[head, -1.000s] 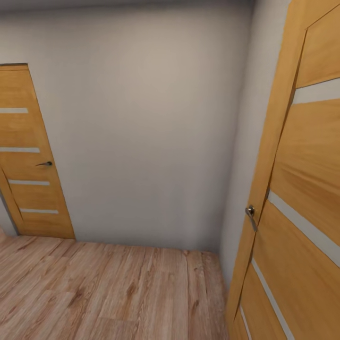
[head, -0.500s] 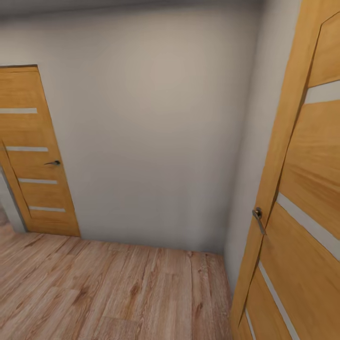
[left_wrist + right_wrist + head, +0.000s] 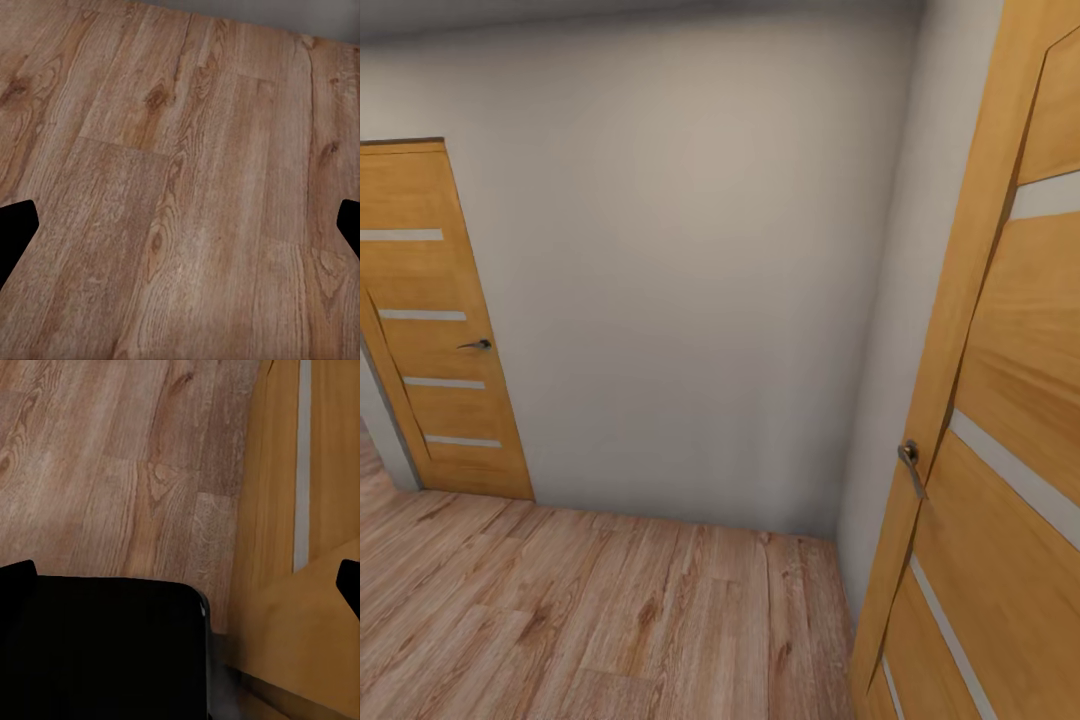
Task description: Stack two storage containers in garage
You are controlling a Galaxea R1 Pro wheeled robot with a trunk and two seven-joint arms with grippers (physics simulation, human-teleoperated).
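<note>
- Rightward the whole head view has slid a touch since a second ago (the camera turning, not the doors).
- Left pincer (image 3: pixel 180 225) spreads wide over wood-plank flooring (image 3: pixel 180 150), carrying nothing, as suits travel.
- Right pincer (image 3: pixel 184 581) likewise gapes, beside the near door (image 3: pixel 315 472).
- No container lies by either pincer.

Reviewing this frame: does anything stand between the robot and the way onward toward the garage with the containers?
A plain white wall faces the robot across the wood-plank floor. A closed wooden door stands at left; another door hangs close at right. No container or garage shows here.
</note>
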